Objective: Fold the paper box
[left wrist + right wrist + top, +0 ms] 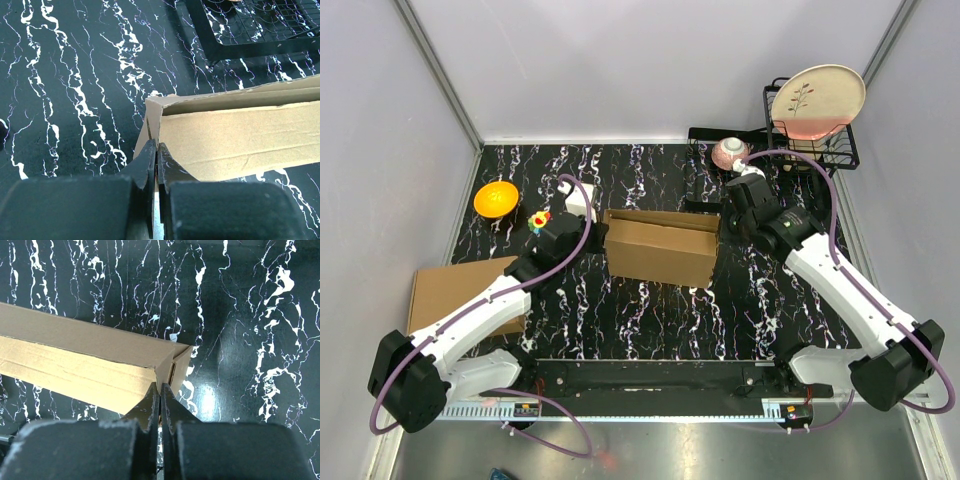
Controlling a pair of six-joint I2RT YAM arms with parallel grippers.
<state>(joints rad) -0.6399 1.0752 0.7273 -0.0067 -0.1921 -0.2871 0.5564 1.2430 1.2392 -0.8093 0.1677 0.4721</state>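
Observation:
The paper box, plain brown cardboard, stands partly folded at the table's middle, long walls up and top open. My left gripper is at its left end. In the left wrist view the left gripper is shut on the thin end wall of the paper box. My right gripper is at the right end. In the right wrist view the right gripper is shut on the end wall at the corner of the paper box.
A second flat brown carton lies at the left under my left arm. An orange bowl and a small coloured toy sit back left. A dish rack with a plate and a pink bowl stand back right.

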